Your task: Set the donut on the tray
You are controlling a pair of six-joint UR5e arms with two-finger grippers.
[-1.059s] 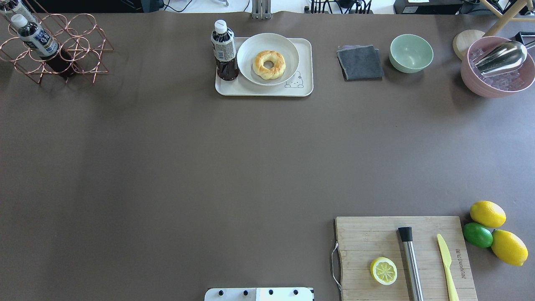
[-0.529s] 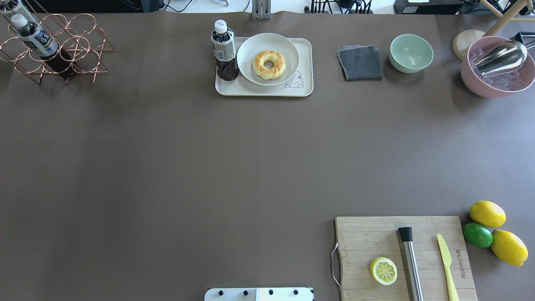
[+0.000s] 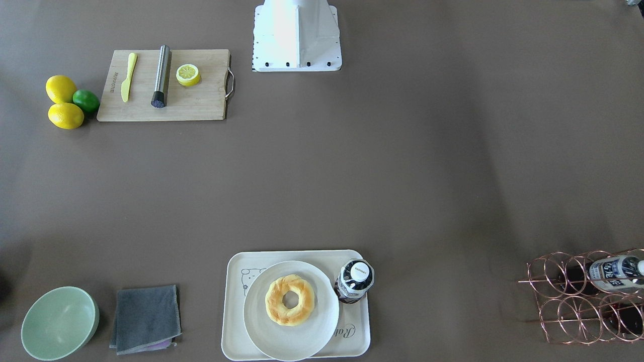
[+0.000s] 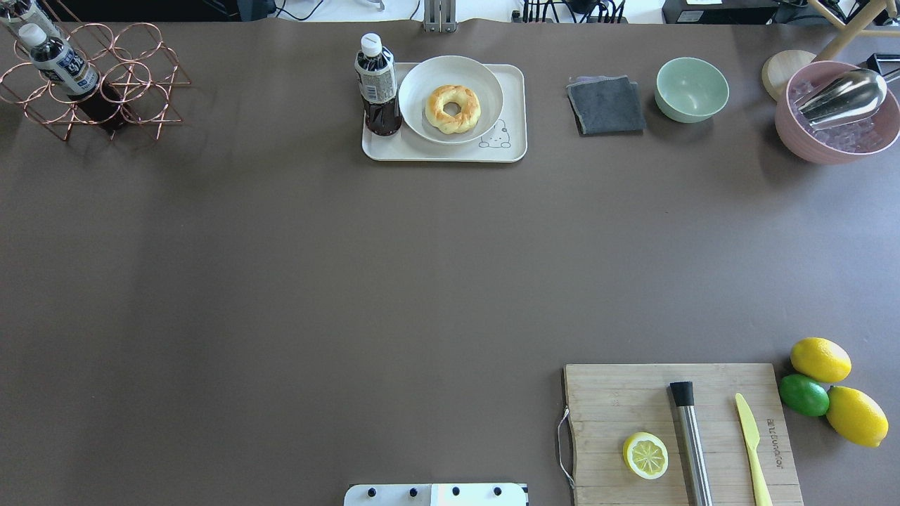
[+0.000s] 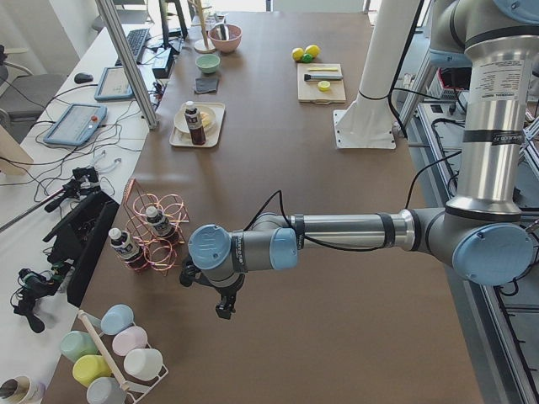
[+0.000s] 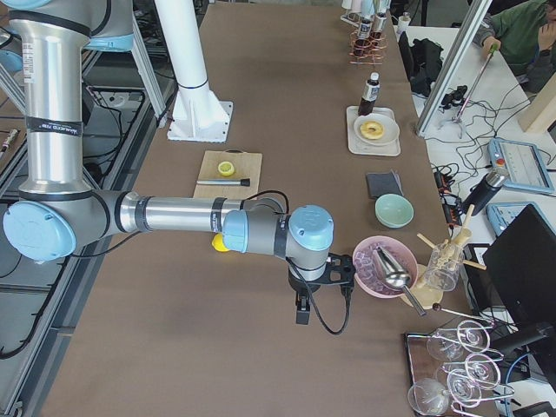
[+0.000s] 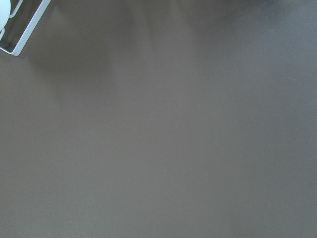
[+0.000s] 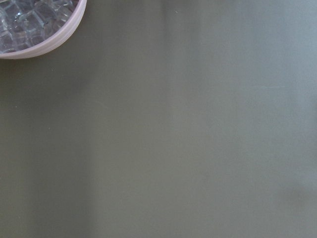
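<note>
The donut [image 4: 453, 108] lies on a round white plate [image 4: 422, 79] that sits on the tray [image 4: 450, 152], midway along the far edge of the bench [image 4: 422, 281]. A bottle [image 4: 377, 88] stands upright on the tray, just beside the plate. The left gripper [image 5: 223, 305] hangs near the copper rack [image 5: 160, 229] at the bench's left end. The right gripper [image 6: 301, 311] hangs beside the pink bowl [image 6: 369, 276] at the right end. Whether either gripper's fingers are apart or together cannot be told.

Donut [image 4: 453, 109] on white plate [image 4: 486, 79] atop tray [image 4: 422, 152], bottle [image 4: 377, 84] just beside
</note>
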